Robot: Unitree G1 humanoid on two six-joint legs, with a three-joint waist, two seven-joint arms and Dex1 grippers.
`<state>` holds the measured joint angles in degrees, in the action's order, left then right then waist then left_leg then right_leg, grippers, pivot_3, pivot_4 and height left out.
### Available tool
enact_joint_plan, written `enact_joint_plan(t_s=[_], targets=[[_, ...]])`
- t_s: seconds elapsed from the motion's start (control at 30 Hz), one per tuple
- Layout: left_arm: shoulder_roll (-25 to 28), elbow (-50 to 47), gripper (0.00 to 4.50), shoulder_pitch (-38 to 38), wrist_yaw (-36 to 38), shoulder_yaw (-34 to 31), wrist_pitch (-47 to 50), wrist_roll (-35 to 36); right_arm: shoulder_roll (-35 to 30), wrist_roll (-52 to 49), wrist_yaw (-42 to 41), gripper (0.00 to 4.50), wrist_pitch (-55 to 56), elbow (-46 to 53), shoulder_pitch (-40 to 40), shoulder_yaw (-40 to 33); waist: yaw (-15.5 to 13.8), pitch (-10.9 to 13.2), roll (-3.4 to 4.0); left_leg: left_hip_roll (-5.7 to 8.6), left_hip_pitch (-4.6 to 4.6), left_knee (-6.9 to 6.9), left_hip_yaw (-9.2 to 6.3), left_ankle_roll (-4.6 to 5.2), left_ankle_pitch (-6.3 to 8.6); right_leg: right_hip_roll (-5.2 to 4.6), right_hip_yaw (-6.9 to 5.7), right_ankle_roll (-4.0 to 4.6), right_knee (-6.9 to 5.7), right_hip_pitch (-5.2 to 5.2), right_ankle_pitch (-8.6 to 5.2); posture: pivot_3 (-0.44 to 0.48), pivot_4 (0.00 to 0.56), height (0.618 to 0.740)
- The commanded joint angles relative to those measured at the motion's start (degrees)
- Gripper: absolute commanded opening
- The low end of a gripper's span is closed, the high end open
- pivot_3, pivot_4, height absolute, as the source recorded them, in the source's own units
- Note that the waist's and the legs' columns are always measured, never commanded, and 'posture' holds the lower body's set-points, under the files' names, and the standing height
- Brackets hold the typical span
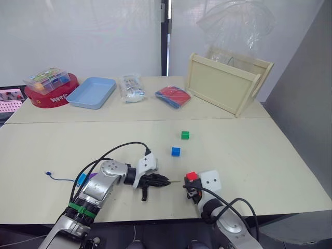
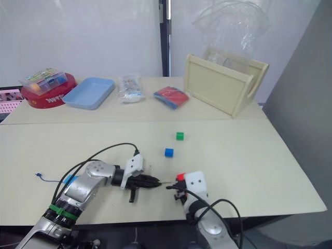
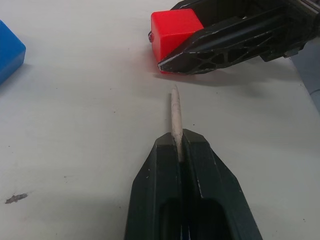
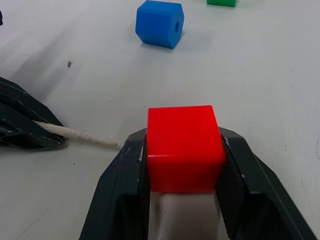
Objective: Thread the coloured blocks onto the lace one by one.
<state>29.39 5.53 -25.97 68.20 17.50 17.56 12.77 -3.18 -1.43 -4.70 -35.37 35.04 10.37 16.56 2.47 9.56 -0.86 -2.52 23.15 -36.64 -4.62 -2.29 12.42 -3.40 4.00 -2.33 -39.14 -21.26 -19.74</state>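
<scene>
Near the table's (image 1: pixel 290 171) front edge, left gripper (image 3: pixel 176 145) pinches the lace tip (image 3: pixel 174 112), right gripper (image 4: pixel 182 155) clamps the red block (image 4: pixel 184 145); green block (image 1: pixel 185 135) and blue block (image 1: pixel 176 151) wait unthreaded.

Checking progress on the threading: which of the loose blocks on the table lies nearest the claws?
The blue block. It sits just beyond the claws, while the green block lies farther back. The red block isn't loose; the right claw grips it.

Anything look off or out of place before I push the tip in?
Nothing stands out. The left gripper pinches the lace tip, the right gripper holds the red block, and the blue block and green block sit upright.
</scene>
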Motion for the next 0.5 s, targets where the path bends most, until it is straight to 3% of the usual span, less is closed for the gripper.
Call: enact_joint_plan(t_s=[0.03,0.13,0.27,0.5], targets=[[0.01,-0.07,0.00,-0.77,0.02,-0.49,-0.51,-0.24,0.21,-1.25,-0.62,2.24,1.17,0.36,-0.17,-0.90,0.00,0.00,0.00,0.00,0.00,0.00,0.00,0.00,0.00,0.00,0.00,0.00,0.00,0.00,0.00,0.000,0.150,0.740],[-0.16,0.08,0.00,-0.83,-0.07,-0.46,-0.53,-0.28,-0.92,-1.79,-2.14,3.31,1.53,2.24,-0.27,-1.66,-0.01,0.00,0.00,0.00,0.01,0.00,0.00,0.00,0.00,0.00,0.00,0.00,0.00,0.00,0.00,0.000,0.150,0.740],[-0.41,0.32,0.00,-0.88,-0.24,-0.49,-0.58,-0.33,-7.85,-2.59,-7.67,4.47,-1.86,7.90,-2.71,-2.13,-0.02,0.00,0.00,0.01,0.02,-0.01,0.01,0.00,0.00,-0.01,0.01,0.00,0.01,0.00,0.00,0.000,0.150,0.740],[-0.69,-0.49,0.00,-0.15,-0.90,-0.69,-0.28,-0.34,-25.06,-15.18,-25.84,4.47,-13.41,12.94,-12.71,-8.32,-0.09,0.01,-0.01,0.03,0.02,-0.05,-0.01,0.00,0.00,0.00,-0.02,0.00,0.03,0.05,0.00,0.000,0.150,0.740]])
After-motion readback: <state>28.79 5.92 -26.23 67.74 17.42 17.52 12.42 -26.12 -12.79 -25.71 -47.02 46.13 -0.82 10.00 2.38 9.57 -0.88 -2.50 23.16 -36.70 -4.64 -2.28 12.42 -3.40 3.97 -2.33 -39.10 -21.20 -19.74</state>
